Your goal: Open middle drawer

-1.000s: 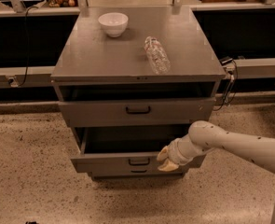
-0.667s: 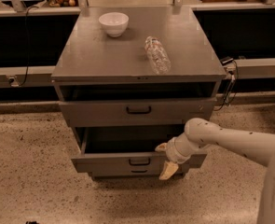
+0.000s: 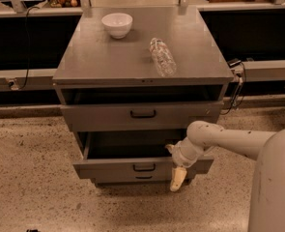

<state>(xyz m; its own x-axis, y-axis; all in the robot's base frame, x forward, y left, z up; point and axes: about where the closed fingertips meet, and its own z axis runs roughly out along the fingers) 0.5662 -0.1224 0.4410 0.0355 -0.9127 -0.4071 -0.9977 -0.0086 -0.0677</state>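
Observation:
The grey cabinet (image 3: 108,57) has three stacked drawers. The middle drawer (image 3: 118,169) is pulled out part way, so its dark tray shows behind its front panel, which has a small black handle (image 3: 144,167) at the centre. My gripper (image 3: 177,179) is on a white arm coming from the right. It hangs in front of the right part of the middle drawer's front panel, right of the handle, with its cream tip pointing down. The top drawer (image 3: 98,117) sits above with its own black handle. Only a strip of the bottom drawer (image 3: 143,178) shows below.
A white bowl (image 3: 117,24) and a clear plastic bottle (image 3: 162,57) lying on its side rest on the cabinet top. Dark counters run behind on both sides. A cable hangs at the right (image 3: 236,88). The speckled floor (image 3: 31,178) spreads in front.
My gripper has dropped a little and opened its fingers wider at the middle drawer's front panel. The drawer stands about as far out as before.

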